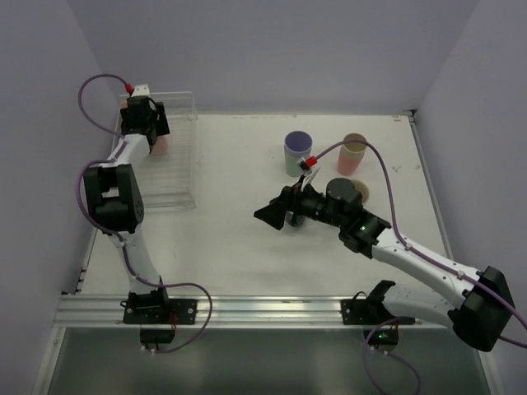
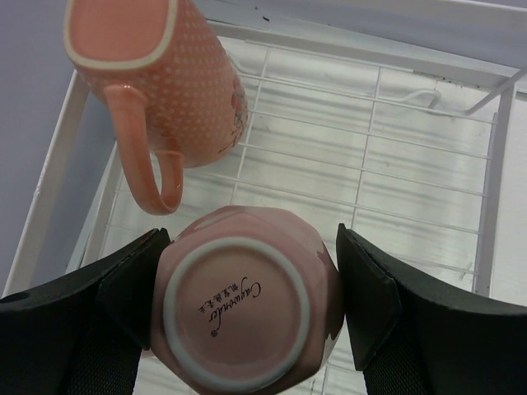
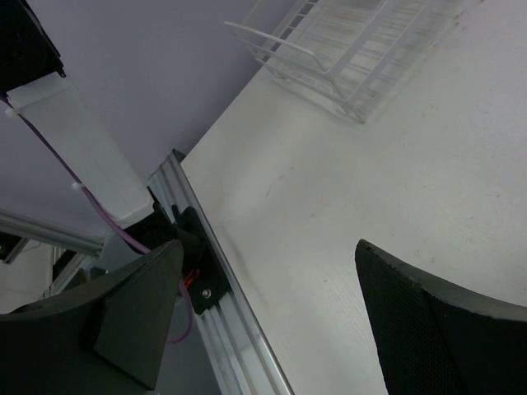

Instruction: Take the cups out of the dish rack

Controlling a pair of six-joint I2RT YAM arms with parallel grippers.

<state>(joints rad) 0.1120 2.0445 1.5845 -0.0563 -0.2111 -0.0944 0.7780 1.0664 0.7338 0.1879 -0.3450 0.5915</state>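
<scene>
Dish rack (image 1: 191,152) sits at ten o'clock on the worktop (image 1: 247,263) from overhead, left jaws inside it. Left wrist: those jaws flank an upturned pink cup (image 2: 239,304) in the rack, grip impossible to tell, pink mug (image 2: 165,74) at eleven o'clock. Right wrist: right jaws gape empty over the worktop

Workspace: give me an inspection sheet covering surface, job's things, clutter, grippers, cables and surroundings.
Surface: white table, faint marks.
Job's things: dish rack at far left holds a pink mug and a pink cup, both upside down. A purple cup and a beige cup stand on the table.
Clutter: nothing seen.
Grippers: left gripper straddles the pink cup, grip unclear. Right gripper is open and empty above the table.
Cables: purple cables loop along both arms.
Surroundings: pale walls; aluminium rail at the near edge.
</scene>
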